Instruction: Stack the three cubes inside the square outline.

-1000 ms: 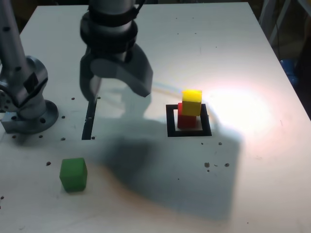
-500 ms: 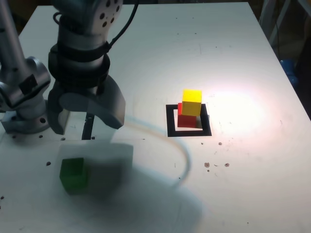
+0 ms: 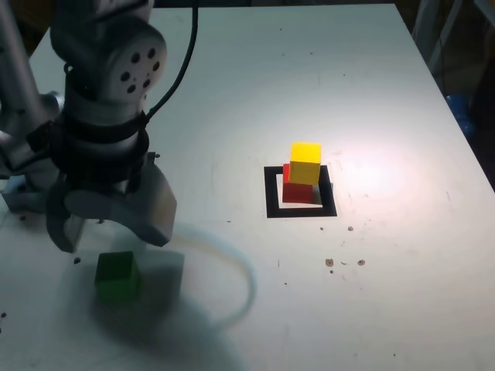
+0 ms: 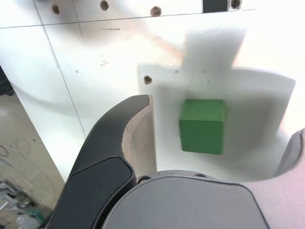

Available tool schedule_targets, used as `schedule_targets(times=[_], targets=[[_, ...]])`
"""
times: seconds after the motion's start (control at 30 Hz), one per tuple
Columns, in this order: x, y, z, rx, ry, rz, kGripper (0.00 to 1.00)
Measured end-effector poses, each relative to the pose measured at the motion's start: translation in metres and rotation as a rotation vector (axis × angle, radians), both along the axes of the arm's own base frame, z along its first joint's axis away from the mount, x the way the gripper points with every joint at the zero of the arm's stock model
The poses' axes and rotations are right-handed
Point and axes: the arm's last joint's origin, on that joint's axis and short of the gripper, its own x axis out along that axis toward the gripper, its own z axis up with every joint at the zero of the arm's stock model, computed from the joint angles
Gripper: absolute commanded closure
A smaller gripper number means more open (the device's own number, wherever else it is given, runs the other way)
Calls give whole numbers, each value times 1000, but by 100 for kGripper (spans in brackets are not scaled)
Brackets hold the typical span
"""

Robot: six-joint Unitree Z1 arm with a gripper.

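Now the green cube (image 3: 117, 277) sits alone on the counter (image 3: 255, 85) at the exterior view's lower left, well apart from the square outline (image 3: 300, 192), where the yellow cube (image 3: 305, 163) already rides on the red cube (image 3: 295, 188). A second ago our pincer (image 3: 108, 230) was up near the middle of the counter; it has swung over and now hovers right above the green one. We see it spread wide and empty, and the wrist view frames the block (image 4: 202, 125) between the jaws. We'd say the last pickup is lined up, with a descent next.
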Motion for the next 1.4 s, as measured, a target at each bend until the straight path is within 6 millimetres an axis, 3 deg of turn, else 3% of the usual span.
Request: schedule_targets(times=[0.53,0.67,0.87,0.93,1.1,1.4], targets=[[11,-19,-35,-52,59,-48,9],[13,-21,-39,-60,67,-56,20],[14,-22,-40,-55,59,-60,57],[15,-22,-41,-54,45,-63,66],[16,-22,-43,-57,23,-67,71],[16,-22,-44,-58,18,-67,71]])
